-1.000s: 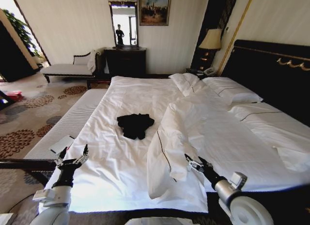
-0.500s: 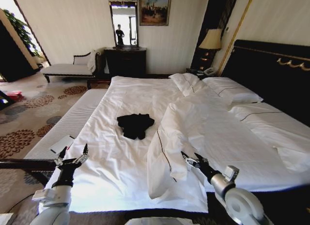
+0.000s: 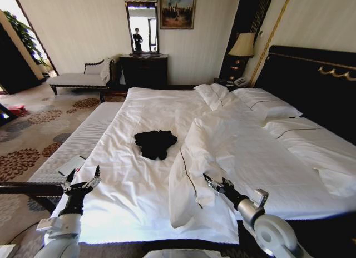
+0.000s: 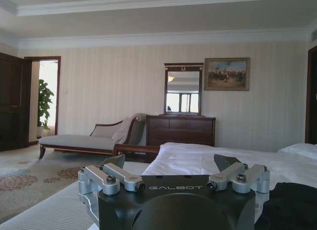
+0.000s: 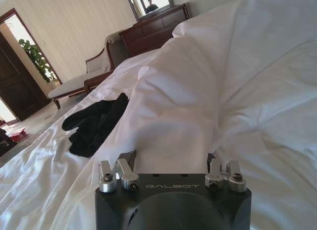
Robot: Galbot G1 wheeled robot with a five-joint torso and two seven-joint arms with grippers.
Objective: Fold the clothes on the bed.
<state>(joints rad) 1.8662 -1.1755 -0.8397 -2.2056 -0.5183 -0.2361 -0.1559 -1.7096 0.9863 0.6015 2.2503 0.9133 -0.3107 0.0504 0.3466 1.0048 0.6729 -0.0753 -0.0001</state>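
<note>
Clothes (image 3: pixel 155 144) lay bunched in a dark heap on the bed (image 3: pixel 139 191); lettering and garment shape couldn't be made out. In left wrist view only a black edge of them (image 4: pixel 290 205) showed, cut by the frame corner. Folded-back duvet (image 3: pixel 200 158) hid the sheet beneath it and part of the clothes (image 5: pixel 94 123) in right wrist view. Right gripper (image 3: pixel 214 184) fingertips were too small to judge in head view; in the wrist view (image 5: pixel 171 165) they stood out against white fabric. Headboard (image 3: pixel 311 80) was cut off at the right edge.

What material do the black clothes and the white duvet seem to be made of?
The clothes: soft, matte knit fabric, probably; they lie limp and crumpled. The duvet: smooth white woven cloth, likely cotton, with crisp folds and a slight sheen.
</note>
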